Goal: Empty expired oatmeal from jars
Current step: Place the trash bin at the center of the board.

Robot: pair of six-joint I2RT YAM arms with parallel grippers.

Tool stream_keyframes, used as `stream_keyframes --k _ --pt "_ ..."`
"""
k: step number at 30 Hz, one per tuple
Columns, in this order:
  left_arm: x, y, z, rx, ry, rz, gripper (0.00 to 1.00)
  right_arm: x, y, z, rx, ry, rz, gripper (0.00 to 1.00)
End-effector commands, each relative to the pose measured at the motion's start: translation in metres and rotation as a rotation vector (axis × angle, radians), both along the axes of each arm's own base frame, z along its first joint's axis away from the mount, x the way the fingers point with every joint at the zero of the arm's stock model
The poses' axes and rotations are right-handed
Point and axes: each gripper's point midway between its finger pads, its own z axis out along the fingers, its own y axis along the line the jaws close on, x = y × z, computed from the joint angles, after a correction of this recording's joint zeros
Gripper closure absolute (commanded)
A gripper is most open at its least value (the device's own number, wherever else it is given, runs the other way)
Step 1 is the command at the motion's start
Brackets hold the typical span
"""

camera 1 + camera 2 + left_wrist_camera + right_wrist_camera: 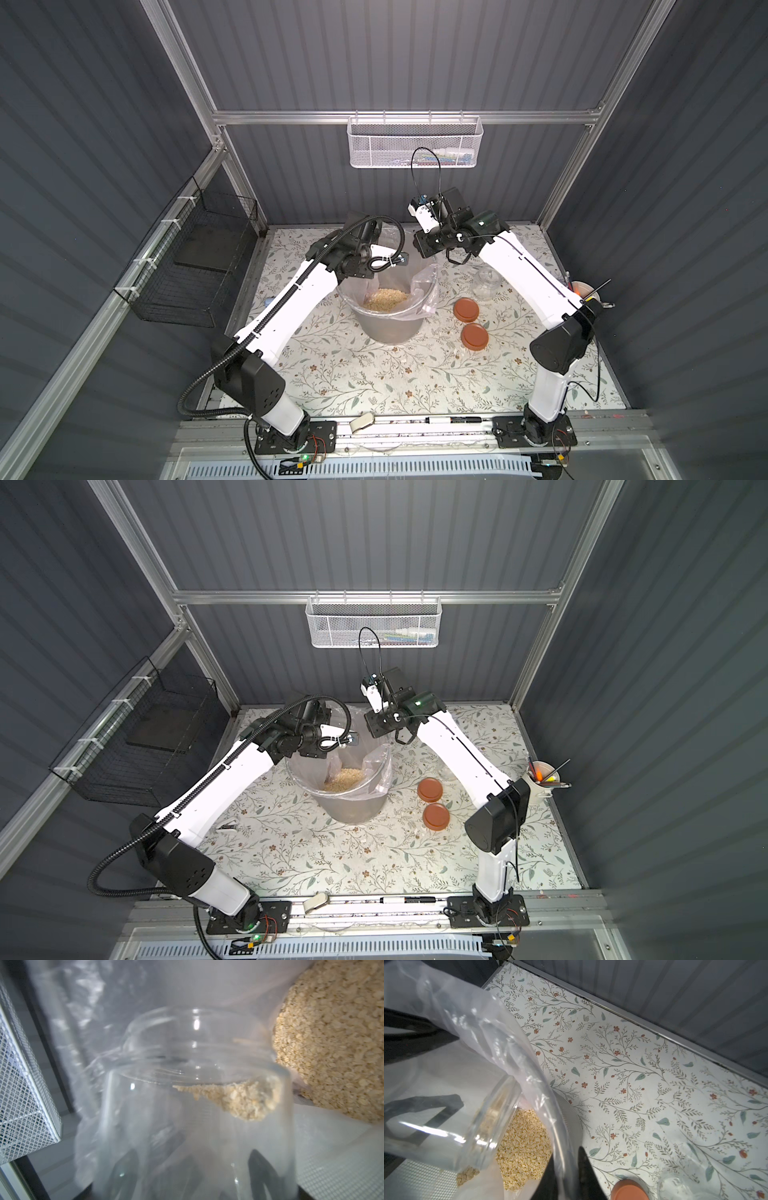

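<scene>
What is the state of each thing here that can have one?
Held jar, open, tipped over bin, nearly empty.
Second jar, upright, open, looks empty.
Lids, both off, on the table.
Bin, lined, holds oatmeal.
Left gripper, shut on held jar.
Right gripper, at bin liner, jaws unclear.

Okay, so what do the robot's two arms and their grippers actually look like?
Both arms have glossy white link shells with black joint housings. The left arm carries a thick black corrugated hose; the right arm only thin black wires. Fingers are black and tapered.
</scene>
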Motion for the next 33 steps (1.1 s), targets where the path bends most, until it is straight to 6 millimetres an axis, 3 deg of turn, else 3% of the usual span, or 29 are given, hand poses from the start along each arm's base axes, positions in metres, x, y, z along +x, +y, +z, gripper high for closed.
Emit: stream_keyframes --k 1,8,13,20,27,30,33 --pt "0.002 -0.002 0.024 -0.096 -0.030 0.040 1.00 0.002 0.002 0.004 0.042 0.006 -0.002 0.59" --pt "-0.014 -0.011 0.044 -0.226 0.013 0.031 1.00 0.012 -0.005 0.010 0.060 0.006 -0.039 0.22" --pt "-0.030 -0.012 0.061 -0.327 0.041 0.042 1.00 0.016 -0.009 0.026 0.077 -0.025 -0.047 0.16" --pt "-0.047 0.004 0.069 -0.414 0.064 0.146 1.00 0.014 -0.017 0.062 0.154 -0.093 -0.030 0.15" --pt "-0.066 0.001 0.102 -0.665 0.085 0.191 1.00 -0.010 -0.020 0.090 0.284 -0.165 0.033 0.11" --pt "-0.074 -0.002 0.099 -0.726 0.123 0.193 1.00 -0.034 -0.015 0.105 0.410 -0.174 0.117 0.02" --pt "-0.082 -0.001 0.091 -0.727 0.159 0.198 1.00 -0.064 -0.010 0.118 0.517 -0.168 0.234 0.01"
